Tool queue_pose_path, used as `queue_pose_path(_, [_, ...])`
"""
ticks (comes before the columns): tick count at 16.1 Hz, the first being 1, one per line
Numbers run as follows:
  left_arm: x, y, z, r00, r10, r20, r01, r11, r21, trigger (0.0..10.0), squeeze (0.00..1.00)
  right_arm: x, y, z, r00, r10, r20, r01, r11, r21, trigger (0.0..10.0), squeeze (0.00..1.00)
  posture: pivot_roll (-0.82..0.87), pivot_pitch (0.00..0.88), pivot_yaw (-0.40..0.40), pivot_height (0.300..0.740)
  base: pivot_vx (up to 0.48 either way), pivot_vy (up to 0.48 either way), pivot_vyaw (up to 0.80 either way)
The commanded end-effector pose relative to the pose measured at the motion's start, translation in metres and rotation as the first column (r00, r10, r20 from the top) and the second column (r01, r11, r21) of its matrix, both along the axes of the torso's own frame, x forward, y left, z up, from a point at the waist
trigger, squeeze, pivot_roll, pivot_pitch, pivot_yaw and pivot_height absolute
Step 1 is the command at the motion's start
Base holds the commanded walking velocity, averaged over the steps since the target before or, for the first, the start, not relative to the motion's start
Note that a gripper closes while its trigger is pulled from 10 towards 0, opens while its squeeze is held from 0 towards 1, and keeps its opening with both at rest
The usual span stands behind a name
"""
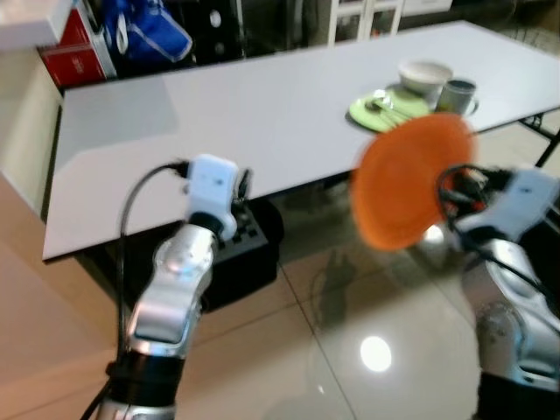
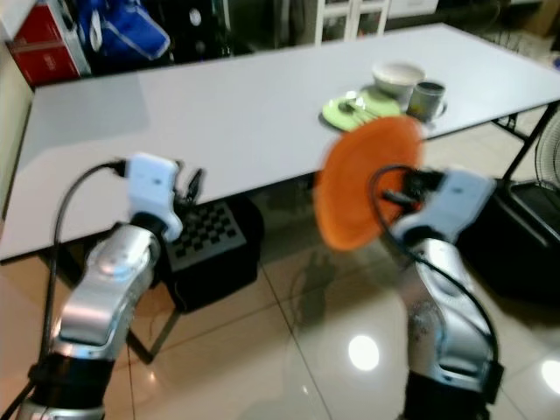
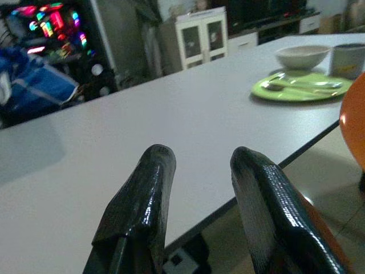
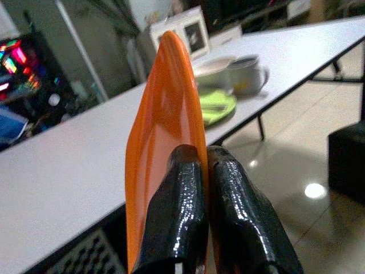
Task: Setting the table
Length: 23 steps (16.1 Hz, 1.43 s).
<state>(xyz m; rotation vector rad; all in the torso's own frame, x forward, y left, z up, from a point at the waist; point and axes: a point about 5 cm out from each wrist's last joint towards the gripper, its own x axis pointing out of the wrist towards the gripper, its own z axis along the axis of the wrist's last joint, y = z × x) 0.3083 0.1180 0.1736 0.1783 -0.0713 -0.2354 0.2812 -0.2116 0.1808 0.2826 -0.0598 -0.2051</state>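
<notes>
White table [image 1: 227,114] beyond; glossy orange plate [image 4: 165,131] upright, edge pinched by right end effector [image 4: 206,171].

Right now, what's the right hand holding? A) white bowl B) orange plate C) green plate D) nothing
B: the right hand is shut on the rim of the orange plate, held on edge short of the table, while the green plate and white bowl sit on the tabletop.
</notes>
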Motion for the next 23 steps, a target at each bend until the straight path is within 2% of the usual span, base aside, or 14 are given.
queue_pose_path(1, [0.002, 0.009, 0.004, 0.999, 0.026, 0.018, -0.027, 1.0, 0.009, 10.0, 0.0, 0.005, 0.011, 0.017, 0.995, 0.047, 0.084, -0.048, 0.999, 0.006, 10.0, 0.0, -0.03, 0.0, 0.003, 0.74, 0.356, 0.0, 0.8])
queue_pose_path(5, [0.002, 0.009, 0.004, 0.999, 0.029, 0.02, -0.029, 0.999, 0.012, 10.0, 0.0, 0.007, 0.01, 0.021, 0.993, 0.046, 0.109, -0.049, 0.999, 0.024, 10.0, 0.0, -0.03, 0.0, 0.003, 0.74, 0.36, 0.0, 0.8])
queue_pose_path(7, [0.002, 0.008, 0.004, 0.999, 0.028, 0.02, -0.028, 0.999, 0.015, 10.0, 0.0, 0.009, 0.004, 0.02, 0.993, 0.028, 0.116, -0.039, 0.995, 0.092, 10.0, 0.0, -0.03, 0.0, 0.004, 0.74, 0.369, 0.0, 0.0])
queue_pose_path(14, [0.001, 0.007, 0.002, 1.0, 0.019, 0.016, -0.019, 1.0, 0.018, 10.0, 0.0, 0.016, 0.001, 0.008, 0.997, 0.079, 0.027, -0.081, 0.991, 0.106, 10.0, 0.0, -0.03, 0.0, 0.005, 0.74, 0.42, 0.0, 0.0])
queue_pose_path(21, [0.001, 0.005, 0.001, 1.0, 0.008, 0.008, -0.008, 1.0, 0.016, 10.0, 0.0, 0.016, 0.004, -0.001, 0.993, 0.115, -0.018, -0.111, 0.981, 0.161, 10.0, 0.0, -0.03, 0.0, 0.004, 0.74, 0.433, 0.0, 0.0])
queue_pose_path(23, [-0.003, -0.001, 0.0, 0.998, -0.062, -0.015, 0.061, 0.998, -0.026, 10.0, 0.0, 0.015, 0.003, -0.002, 0.992, 0.121, -0.03, -0.115, 0.98, 0.16, 10.0, 0.0, -0.04, 0.0, 0.003, 0.74, 0.0, 0.0, 0.0])
